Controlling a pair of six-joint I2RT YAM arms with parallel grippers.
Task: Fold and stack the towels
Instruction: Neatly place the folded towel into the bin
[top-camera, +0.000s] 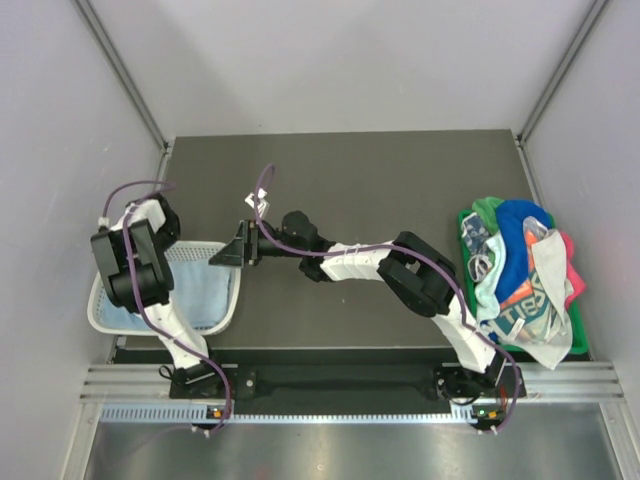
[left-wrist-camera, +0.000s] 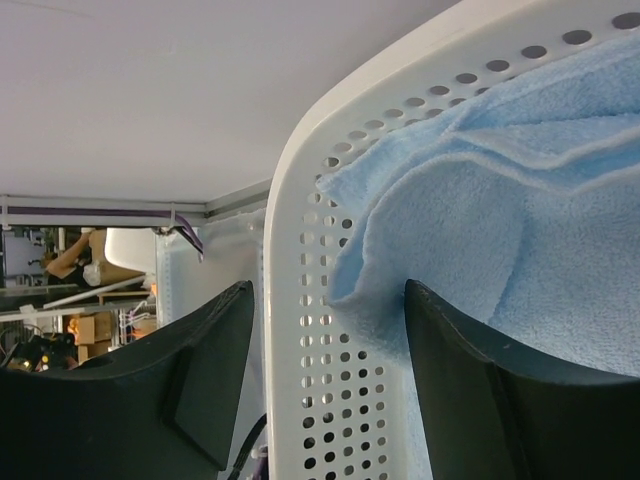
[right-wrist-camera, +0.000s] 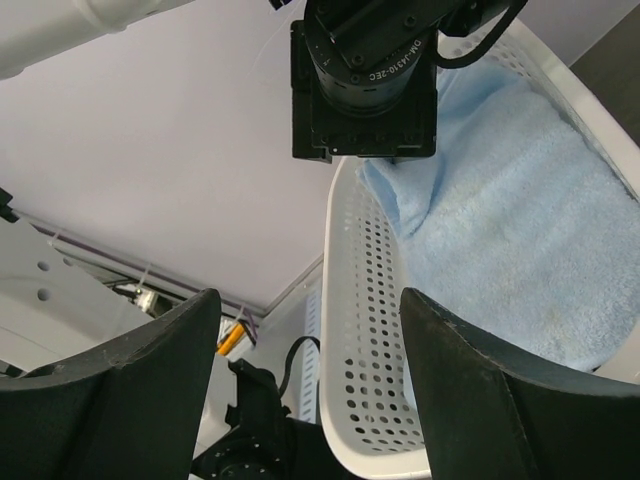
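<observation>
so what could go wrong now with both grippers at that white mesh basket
The left gripper stands open astride the wall of the white perforated plastic basket, with one finger against the pale blue terry towel. Closing might pinch the wall and lift the basket too. The right gripper is open over the opposite end of the basket, but the arms could bump if they move closer.

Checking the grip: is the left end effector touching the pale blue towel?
Cannot tell. Left wrist view: one finger of the left end effector overlaps the pale blue towel, hiding any gap.
</observation>
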